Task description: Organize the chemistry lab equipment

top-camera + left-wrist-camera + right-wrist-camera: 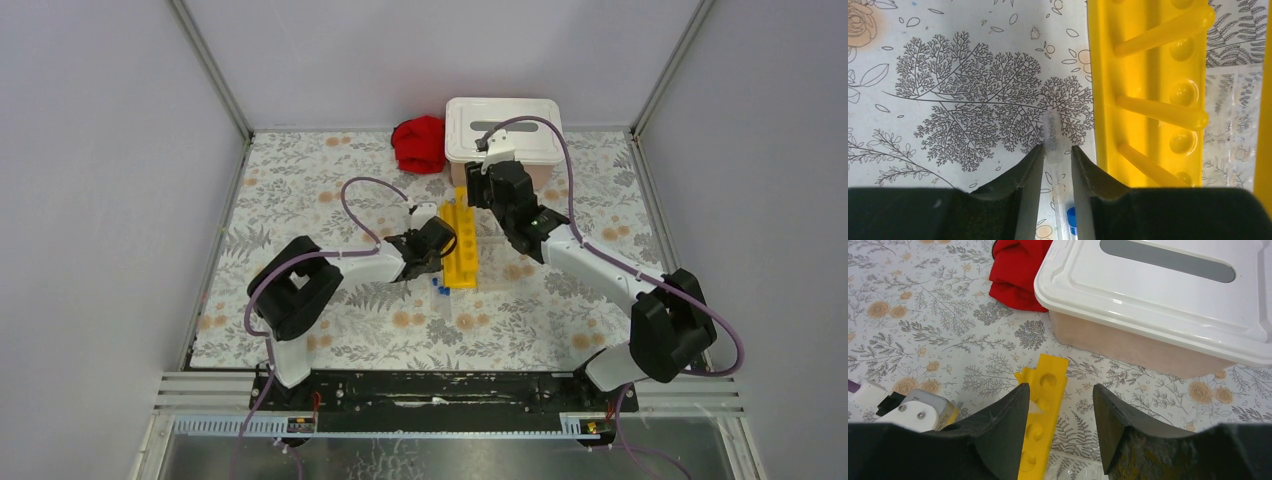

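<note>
The long yellow test-tube rack (pixel 460 250) lies mid-table, running away from the arms. In the left wrist view a clear dropper (pixel 1052 130) lies flat on the patterned cloth just left of the rack (pixel 1148 100), its thin stem (pixel 1071 217) towards the wrist. My left gripper (pixel 1057 148) is low over it, jaws narrowed to either side of the dropper with a thin gap on the right. My right gripper (pixel 1060 390) hangs open and empty above the rack's far end (pixel 1045 405), near the pinkish bin with its white lid (pixel 1158 295). The tongs are out of view.
A red cloth (pixel 420 143) lies left of the bin (pixel 503 135) at the back. A clear plastic piece (pixel 1233 110) lies along the rack's right side. Small blue caps (pixel 440 287) show at the rack's near end. Grey walls enclose the table on three sides.
</note>
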### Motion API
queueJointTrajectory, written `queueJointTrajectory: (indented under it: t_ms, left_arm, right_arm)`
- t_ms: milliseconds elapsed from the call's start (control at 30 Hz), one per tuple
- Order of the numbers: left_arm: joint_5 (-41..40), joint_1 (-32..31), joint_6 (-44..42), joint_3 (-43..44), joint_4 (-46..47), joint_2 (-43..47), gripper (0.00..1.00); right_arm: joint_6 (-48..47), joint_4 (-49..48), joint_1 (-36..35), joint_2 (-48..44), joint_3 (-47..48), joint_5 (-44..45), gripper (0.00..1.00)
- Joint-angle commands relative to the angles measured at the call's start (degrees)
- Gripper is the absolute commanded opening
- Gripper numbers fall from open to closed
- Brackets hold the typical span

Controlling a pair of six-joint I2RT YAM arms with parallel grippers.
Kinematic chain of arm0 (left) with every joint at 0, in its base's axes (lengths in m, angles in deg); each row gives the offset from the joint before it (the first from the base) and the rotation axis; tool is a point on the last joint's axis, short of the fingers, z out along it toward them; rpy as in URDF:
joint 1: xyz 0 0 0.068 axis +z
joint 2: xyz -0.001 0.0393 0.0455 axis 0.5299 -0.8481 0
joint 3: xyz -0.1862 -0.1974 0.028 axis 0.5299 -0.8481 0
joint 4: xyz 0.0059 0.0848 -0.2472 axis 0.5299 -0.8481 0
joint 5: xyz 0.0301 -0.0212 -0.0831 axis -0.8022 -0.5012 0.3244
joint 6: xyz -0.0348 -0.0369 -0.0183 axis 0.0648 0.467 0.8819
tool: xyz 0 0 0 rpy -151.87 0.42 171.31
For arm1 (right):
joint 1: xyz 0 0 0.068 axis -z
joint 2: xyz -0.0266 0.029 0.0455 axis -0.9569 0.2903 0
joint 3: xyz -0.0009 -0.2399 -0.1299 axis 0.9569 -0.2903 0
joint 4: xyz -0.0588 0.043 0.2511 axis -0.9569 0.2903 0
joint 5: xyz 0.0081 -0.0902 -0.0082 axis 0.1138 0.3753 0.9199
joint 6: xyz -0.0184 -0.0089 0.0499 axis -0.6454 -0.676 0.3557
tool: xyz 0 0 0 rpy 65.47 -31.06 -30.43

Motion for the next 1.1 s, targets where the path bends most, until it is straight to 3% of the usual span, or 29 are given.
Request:
queueJointTrajectory:
  t_ms: [0,267,433,733,1067]
  left_arm:
    - [-2.5,-0.7,2.3,-1.3,-4.9,-2.0,0.30]
    - [-5.3,-0.7,3.0,-3.4,-4.2,-2.1,0.13]
    - [-7.5,-0.7,1.3,-5.9,-1.3,0.7,0.10]
    - [-10.8,-0.7,-4.0,-12.2,4.9,13.9,0.10]
    - [-4.5,-1.1,-13.5,-17.5,14.4,32.7,0.10]
  right_arm:
    - [0.5,-1.8,-0.6,-2.7,-0.4,1.6,0.57]
    - [0.6,-1.5,-0.5,-3.8,-0.6,1.8,0.57]
    - [0.9,-0.8,-0.6,-4.7,-0.7,2.3,0.57]
    - [2.5,3.0,-0.5,-7.2,0.8,0.6,0.59]
    - [8.9,10.5,-0.7,-14.2,0.6,-12.5,0.64]
